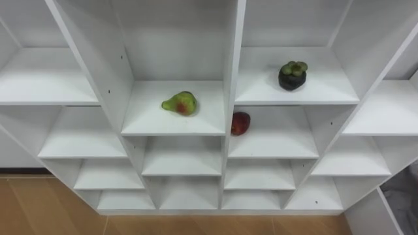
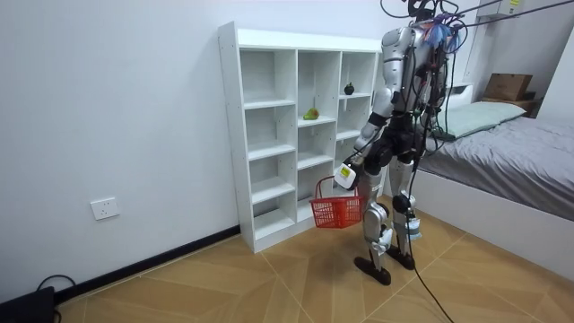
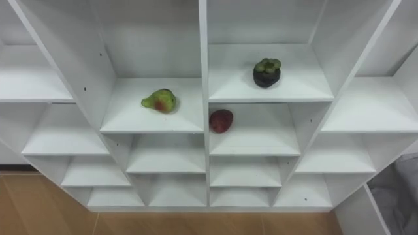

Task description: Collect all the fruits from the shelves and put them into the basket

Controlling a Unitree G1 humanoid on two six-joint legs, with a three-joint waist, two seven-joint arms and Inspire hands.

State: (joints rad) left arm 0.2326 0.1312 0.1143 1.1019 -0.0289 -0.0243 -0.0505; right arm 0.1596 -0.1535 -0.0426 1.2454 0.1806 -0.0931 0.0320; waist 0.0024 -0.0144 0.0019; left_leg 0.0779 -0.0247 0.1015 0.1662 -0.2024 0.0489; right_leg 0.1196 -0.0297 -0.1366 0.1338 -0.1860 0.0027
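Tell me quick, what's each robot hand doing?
Left hand: closed, holding the red basket by its handle.
Right hand: cannot be told.

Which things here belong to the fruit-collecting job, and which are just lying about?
Belongs to the job:
pear
red fruit
dark green-topped fruit
white closet holding all three
red basket, hanging from the left hand

Just lying about:
bed
pillow
cardboard box
wall socket
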